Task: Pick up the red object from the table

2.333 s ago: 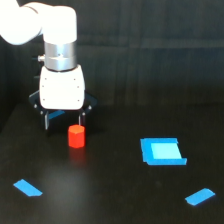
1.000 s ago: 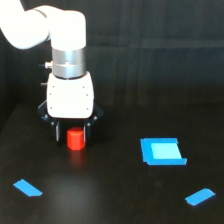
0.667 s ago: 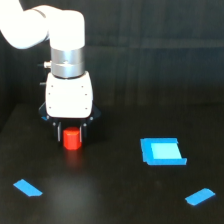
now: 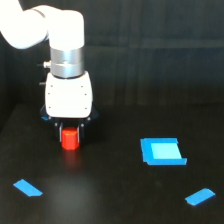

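The red object (image 4: 70, 140) is a small red-orange upright cylinder on the black table (image 4: 110, 195), at the exterior view's left. My gripper (image 4: 70, 136) hangs straight down over it from the white arm. Its dark fingers (image 4: 59, 134) press close against both sides of the cylinder, so it is shut on it. The top of the cylinder shows below the gripper body. The cylinder's base is at or just above the table surface; I cannot tell which.
A blue square (image 4: 161, 151) lies on the table to the exterior view's right of the gripper. A blue strip (image 4: 27, 188) lies at the front left and another blue strip (image 4: 199, 196) at the front right.
The gripper came down over the red object, then its fingers drew in from a wide stance until they closed against the cylinder's sides. The cylinder has shifted slightly to the exterior view's left.
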